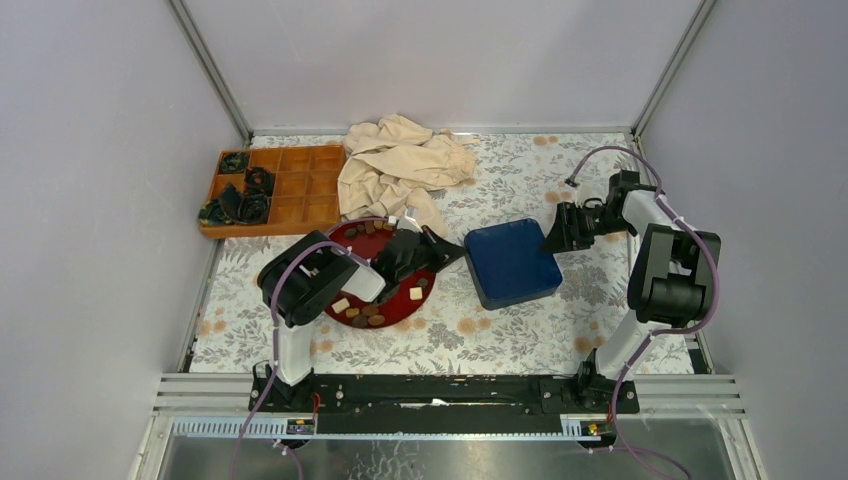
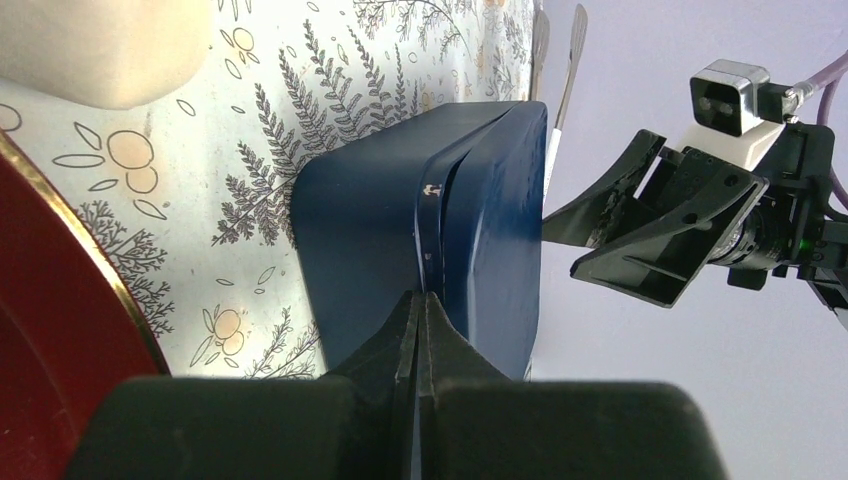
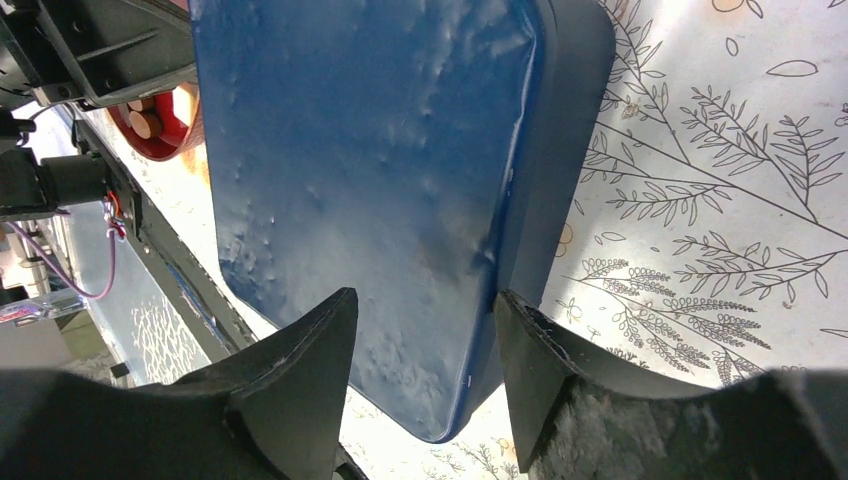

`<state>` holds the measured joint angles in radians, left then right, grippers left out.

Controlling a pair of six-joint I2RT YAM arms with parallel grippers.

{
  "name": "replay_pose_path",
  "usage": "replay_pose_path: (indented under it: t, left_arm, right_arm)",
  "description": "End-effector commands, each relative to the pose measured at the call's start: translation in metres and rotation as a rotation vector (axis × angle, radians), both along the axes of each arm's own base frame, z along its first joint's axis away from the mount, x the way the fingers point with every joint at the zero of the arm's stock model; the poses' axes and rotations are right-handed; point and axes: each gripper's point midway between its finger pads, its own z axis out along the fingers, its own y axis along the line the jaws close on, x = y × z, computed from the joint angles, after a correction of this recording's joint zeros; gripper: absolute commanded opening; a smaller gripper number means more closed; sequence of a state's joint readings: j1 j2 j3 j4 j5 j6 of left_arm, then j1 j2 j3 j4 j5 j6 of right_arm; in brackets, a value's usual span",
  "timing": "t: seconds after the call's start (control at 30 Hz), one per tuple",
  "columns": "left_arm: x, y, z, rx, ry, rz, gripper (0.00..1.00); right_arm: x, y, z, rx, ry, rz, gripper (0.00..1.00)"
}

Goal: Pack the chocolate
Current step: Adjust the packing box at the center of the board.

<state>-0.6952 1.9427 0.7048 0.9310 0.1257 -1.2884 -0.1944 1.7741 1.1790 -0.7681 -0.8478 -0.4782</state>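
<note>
Small pieces of chocolate [image 1: 371, 319], dark brown and cream, lie on a round red plate [image 1: 400, 306], partly hidden under my left arm. Beside it stands a closed dark blue box [image 1: 510, 262]. My left gripper [image 1: 452, 250] is shut and holds nothing; in the left wrist view its tips [image 2: 422, 297] sit at the seam between lid and base of the blue box [image 2: 480, 200]. At the box's far right corner my right gripper [image 1: 553, 238] is open. The right wrist view shows its fingers [image 3: 425, 305] either side of the lid's edge on the box [image 3: 380, 150]; contact is unclear.
An orange compartment tray [image 1: 300, 185] holding dark paper cups stands at the back left. A crumpled beige cloth [image 1: 400, 160] lies behind the plate. Grey walls close in both sides and the back. A metal rail runs along the near edge.
</note>
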Motion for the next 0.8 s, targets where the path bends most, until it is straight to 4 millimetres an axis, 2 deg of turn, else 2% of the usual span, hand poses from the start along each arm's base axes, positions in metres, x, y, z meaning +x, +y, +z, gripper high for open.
replay_pose_path:
  t: [0.0, 0.17, 0.27, 0.43, 0.53, 0.6, 0.67, 0.77]
  left_arm:
    - [-0.013, -0.019, 0.008, -0.040, -0.023, -0.093, 0.00]
    - [-0.022, -0.023, 0.008, -0.053, -0.016, -0.120, 0.00]
    - [-0.024, -0.018, 0.005, -0.058, -0.006, -0.112, 0.00]
    - [-0.024, -0.012, -0.002, -0.056, 0.009, -0.103, 0.00]
    - [-0.023, -0.013, -0.003, -0.063, 0.008, -0.106, 0.00]
    - [-0.023, -0.015, -0.002, -0.070, 0.006, -0.114, 0.00]
    - [-0.023, -0.016, 0.000, -0.077, -0.002, -0.117, 0.00]
    - [-0.023, -0.014, 0.003, -0.083, -0.022, -0.115, 0.01]
  right_arm:
    - [-0.008, 0.025, -0.001, 0.048, 0.036, 0.063, 0.61]
    - [-0.008, 0.024, -0.002, 0.022, 0.025, 0.071, 0.62]
    - [0.006, 0.009, 0.008, -0.092, -0.081, 0.064, 0.64]
    - [0.031, -0.020, 0.046, -0.296, -0.290, 0.046, 0.73]
    - [0.032, -0.021, 0.070, -0.317, -0.402, 0.117, 0.74]
    - [0.023, -0.012, 0.083, -0.284, -0.491, 0.211, 0.80]
    - [0.000, 0.004, 0.093, -0.223, -0.628, 0.387, 0.98]
    - [-0.043, 0.025, 0.086, -0.159, -0.925, 0.725, 1.00]
